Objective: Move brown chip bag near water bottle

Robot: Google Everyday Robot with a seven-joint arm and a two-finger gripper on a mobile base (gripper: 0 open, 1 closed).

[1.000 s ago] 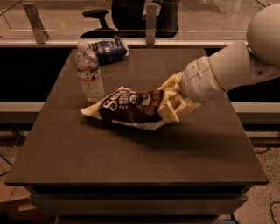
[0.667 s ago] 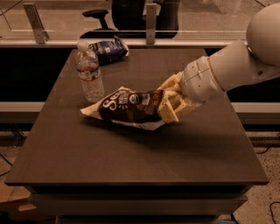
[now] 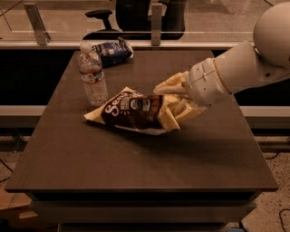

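The brown chip bag (image 3: 131, 108) lies on its side near the middle of the dark table (image 3: 136, 158), and its cream left tip reaches close to the base of the water bottle (image 3: 93, 77). The bottle stands upright at the back left. My gripper (image 3: 168, 103) comes in from the right on the white arm (image 3: 235, 68). It is opening at the bag's right end, with one cream finger above the bag and one below it. The bag sits at or just above the tabletop.
A dark blue snack bag (image 3: 111, 50) lies at the table's back edge behind the bottle. A railing with glass panels (image 3: 154, 22) and an office chair (image 3: 136, 13) stand beyond the table. The table's front edge drops to the floor.
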